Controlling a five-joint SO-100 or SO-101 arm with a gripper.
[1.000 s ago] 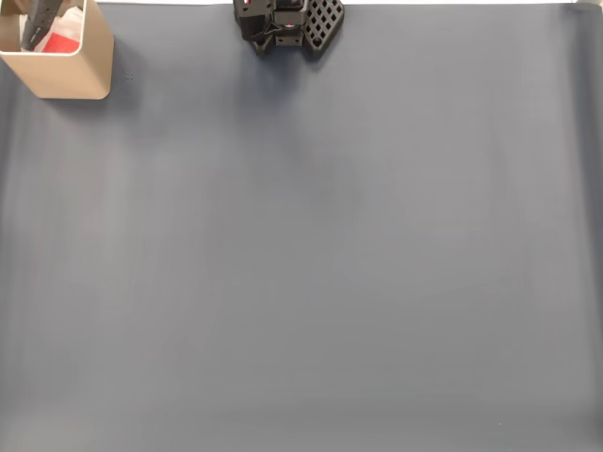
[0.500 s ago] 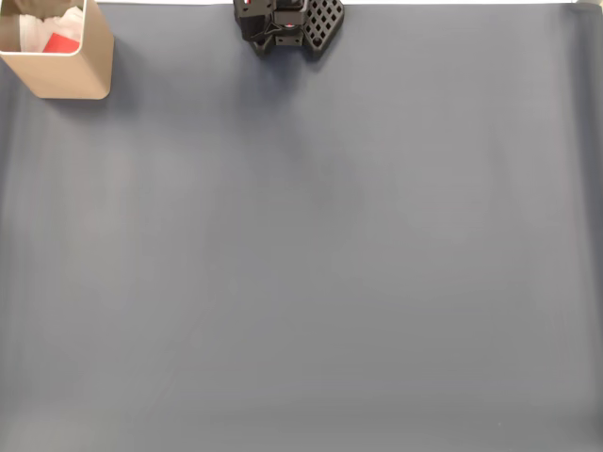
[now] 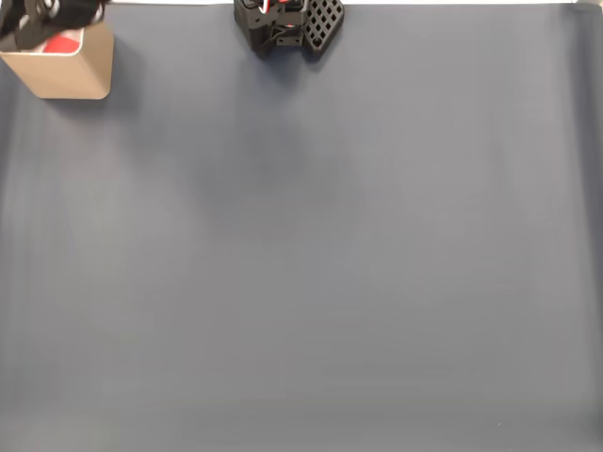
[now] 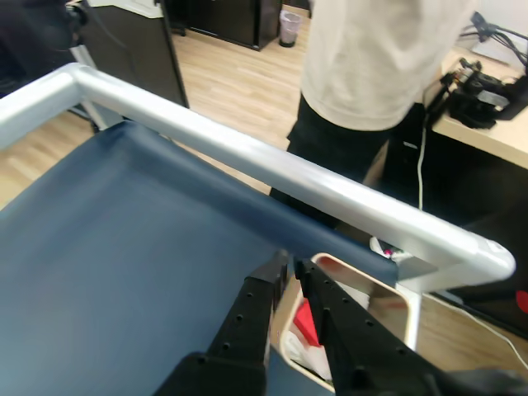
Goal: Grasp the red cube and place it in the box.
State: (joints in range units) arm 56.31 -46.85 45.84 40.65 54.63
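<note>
In the wrist view the gripper (image 4: pixel 290 266) rises from the bottom edge with its two black fingers (image 4: pixel 252 309) drawn almost together, a narrow slit between the tips and nothing held between them. The tips stand above the near rim of the box (image 4: pixel 363 280), which sits against the far right corner of the blue mat (image 4: pixel 124 239), just under the silver frame rail (image 4: pixel 272 169). The red cube (image 4: pixel 304 323) lies inside the box on its white lining, seen just right of and below the fingers and partly hidden by the right finger. Beyond the rail stands a person (image 4: pixel 371 58) in a light top and dark trousers, on a wooden floor, with a desk (image 4: pixel 487 132) at the far right. In the fixed view the box (image 3: pixel 66 71) stands in the top left corner of the mat (image 3: pixel 311 264), with the red cube (image 3: pixel 64 43) visible inside it. A blurred dark part of the arm (image 3: pixel 42 17) crosses over the box's opening. The arm's black base (image 3: pixel 287 24) sits at the top edge, well apart from the box.
</note>
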